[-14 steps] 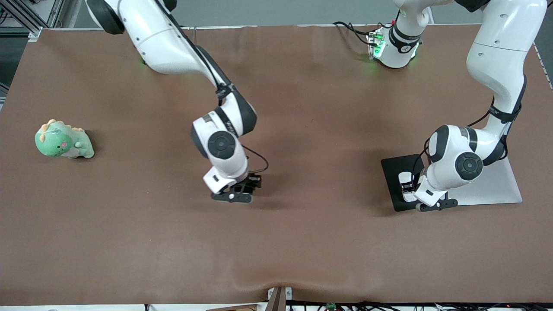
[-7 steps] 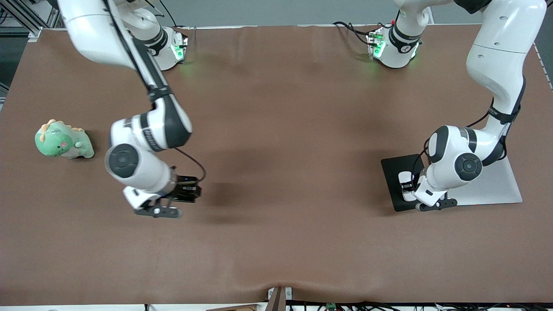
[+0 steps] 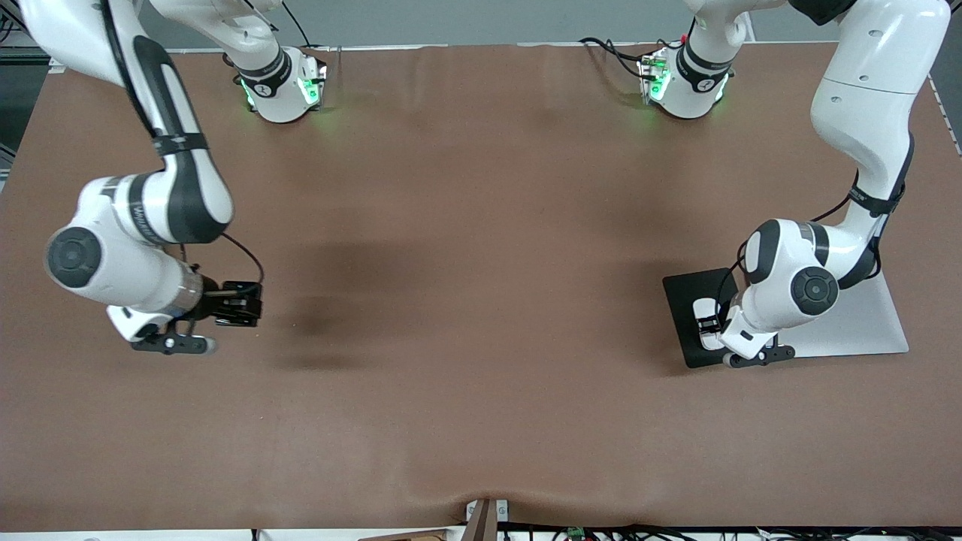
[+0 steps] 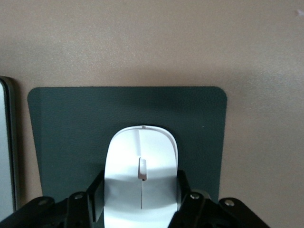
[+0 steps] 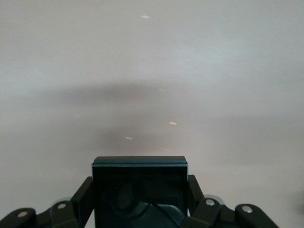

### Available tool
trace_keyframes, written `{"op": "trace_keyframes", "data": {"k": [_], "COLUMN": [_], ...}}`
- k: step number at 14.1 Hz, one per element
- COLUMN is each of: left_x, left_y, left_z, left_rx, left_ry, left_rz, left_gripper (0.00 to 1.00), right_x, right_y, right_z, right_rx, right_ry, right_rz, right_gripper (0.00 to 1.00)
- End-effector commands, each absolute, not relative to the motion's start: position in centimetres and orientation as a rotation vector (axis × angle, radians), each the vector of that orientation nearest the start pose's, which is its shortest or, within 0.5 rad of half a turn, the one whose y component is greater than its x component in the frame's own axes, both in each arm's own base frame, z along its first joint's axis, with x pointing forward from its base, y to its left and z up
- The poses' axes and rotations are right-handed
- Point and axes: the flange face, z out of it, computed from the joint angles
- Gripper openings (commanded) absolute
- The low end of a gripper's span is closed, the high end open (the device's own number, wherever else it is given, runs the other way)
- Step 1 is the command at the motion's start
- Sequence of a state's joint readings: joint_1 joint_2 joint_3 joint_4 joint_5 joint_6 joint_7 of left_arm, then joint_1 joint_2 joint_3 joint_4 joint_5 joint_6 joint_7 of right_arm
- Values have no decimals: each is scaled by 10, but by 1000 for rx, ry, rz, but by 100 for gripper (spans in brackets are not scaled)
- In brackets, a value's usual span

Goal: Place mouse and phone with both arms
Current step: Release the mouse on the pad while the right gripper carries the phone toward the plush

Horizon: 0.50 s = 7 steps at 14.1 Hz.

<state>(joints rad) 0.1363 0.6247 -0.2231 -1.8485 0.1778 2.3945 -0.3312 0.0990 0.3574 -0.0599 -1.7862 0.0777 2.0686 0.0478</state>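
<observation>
A: Mouse?
B: Lying on the dark pad, flat, pinched at both flanks by the left claw. Showing white against the pad in the front view too.
A: Pad itself?
B: Resting on the brown surface, toward the left arm's end, a little apart from a pale grey slab along one edge.
A: Phone?
B: Being gripped edgewise by the right claw, fingers pressing on its two sides, hanging in the air over bare surface, well apart from the pad, toward the right arm's end. Casting a soft shadow on the surface below.
A: Claws again, briefly?
B: Left claw clamping the mouse on the pad; right claw clamping the phone, well clear of the pad.
</observation>
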Motion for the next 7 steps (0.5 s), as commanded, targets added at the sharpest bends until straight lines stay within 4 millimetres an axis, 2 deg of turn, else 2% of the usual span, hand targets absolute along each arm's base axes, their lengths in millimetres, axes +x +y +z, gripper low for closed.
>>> {"op": "trace_keyframes", "data": {"k": [1, 2, 5, 7], "left_x": [636, 636, 639, 647], "left_y": [-43, -42, -46, -53], "left_z": [187, 188, 197, 219], "left_rx": [-3128, -3127, -3128, -3131], "left_ry": [-185, -188, -185, -181], "left_rz": [66, 64, 40, -8], "left_gripper": [83, 100, 100, 100], "right_x": [614, 611, 605, 595], "right_y": [-21, -39, -92, -123], "right_z": [350, 345, 331, 309], "right_rx": [-3065, -3062, -3057, -3061], "right_ry": [1, -8, -14, -51], "right_rz": [126, 134, 126, 92], "right_gripper": [0, 0, 0, 0]}}
